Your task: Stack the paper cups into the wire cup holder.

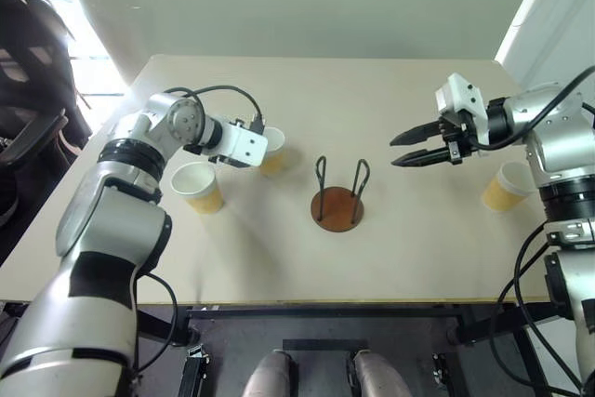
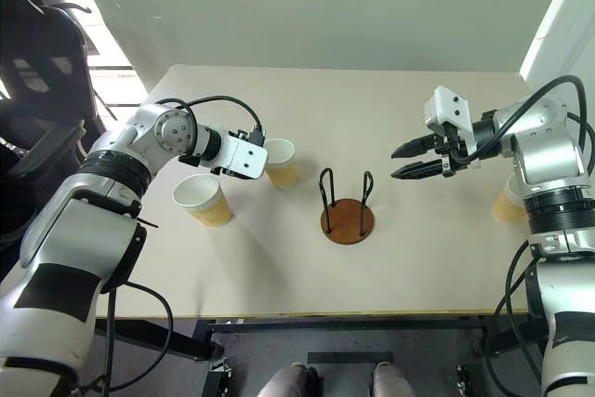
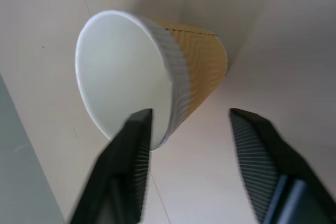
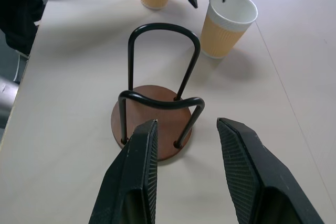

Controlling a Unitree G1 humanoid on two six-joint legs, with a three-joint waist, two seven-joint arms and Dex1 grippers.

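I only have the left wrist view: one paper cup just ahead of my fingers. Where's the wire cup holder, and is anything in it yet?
Observer: The wire cup holder stands mid-table, to the right of that cup, and it is empty.
Operator: Any other cups?
Observer: Two. A second cup stands upright further left, beside your arm. A third cup is at the far right of the table.
Operator: Is the other arm in my way?
Observer: The right gripper hovers right of the holder, fingers open and empty.
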